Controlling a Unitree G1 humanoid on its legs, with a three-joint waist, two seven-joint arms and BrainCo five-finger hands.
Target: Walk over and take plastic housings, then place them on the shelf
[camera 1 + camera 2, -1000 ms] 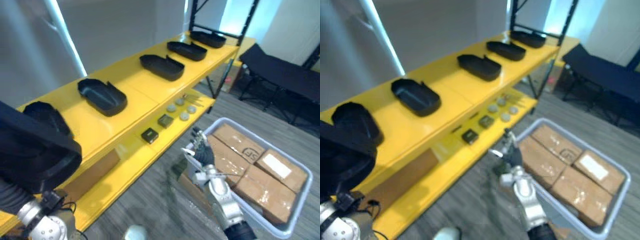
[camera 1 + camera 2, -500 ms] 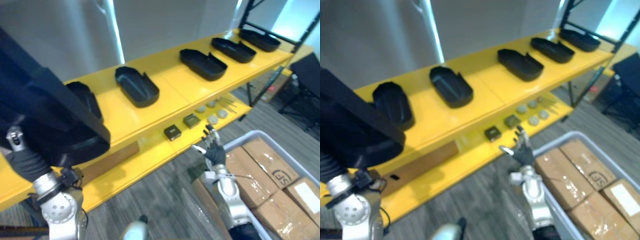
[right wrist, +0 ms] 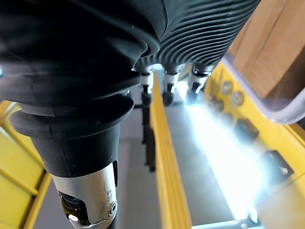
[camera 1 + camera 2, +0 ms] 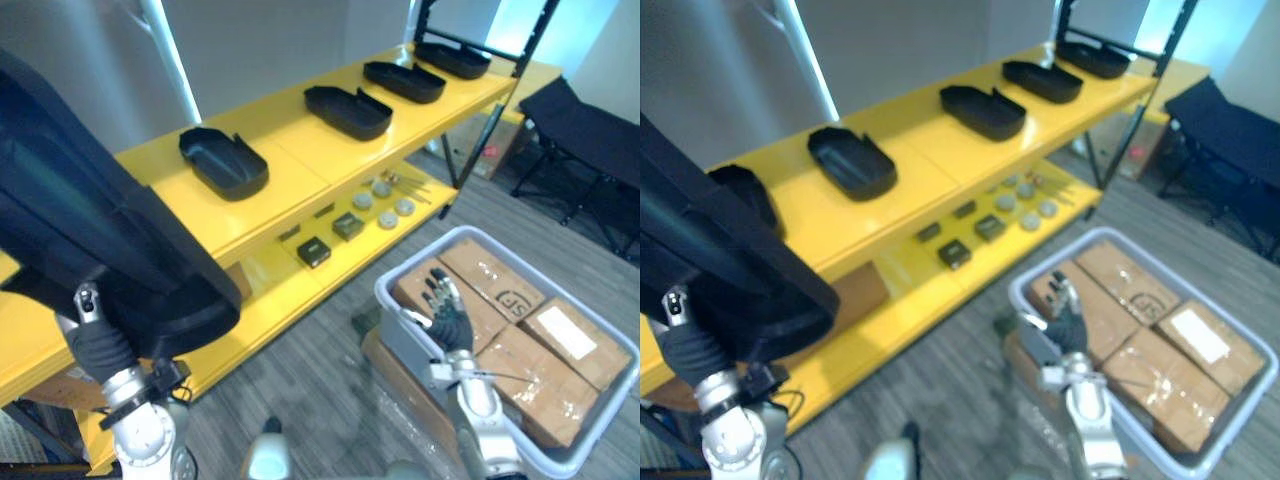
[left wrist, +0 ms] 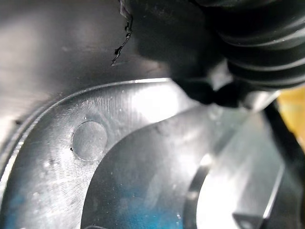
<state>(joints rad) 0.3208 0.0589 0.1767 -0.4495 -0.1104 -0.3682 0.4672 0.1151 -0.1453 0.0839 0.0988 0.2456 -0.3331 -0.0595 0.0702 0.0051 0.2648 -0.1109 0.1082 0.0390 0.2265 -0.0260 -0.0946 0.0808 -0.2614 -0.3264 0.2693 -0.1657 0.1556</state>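
A big black plastic housing [image 4: 90, 230] hangs close in front of me at the left, carried on my left hand [image 4: 100, 348], whose dark cover reaches up into it. The left wrist view looks at the housing's shiny inner wall [image 5: 86, 143]. Several more black housings lie in a row on the yellow shelf's top board [image 4: 290, 175]: one [image 4: 223, 162] nearest, another [image 4: 347, 110] further along, two beyond. My right hand [image 4: 447, 315] is open with straight fingers, low at the right over a grey tote.
The grey tote [image 4: 392, 300] holds taped cardboard boxes [image 4: 520, 350] on the floor right of the shelf. The lower shelf board carries small black blocks [image 4: 313, 251] and round discs [image 4: 385, 205]. A black cot [image 4: 590, 130] stands at the far right.
The whole picture has swung, so the camera moved. The housing stays on my left hand. My right hand, still open, now shows over the tote's corner instead of by the lower shelf.
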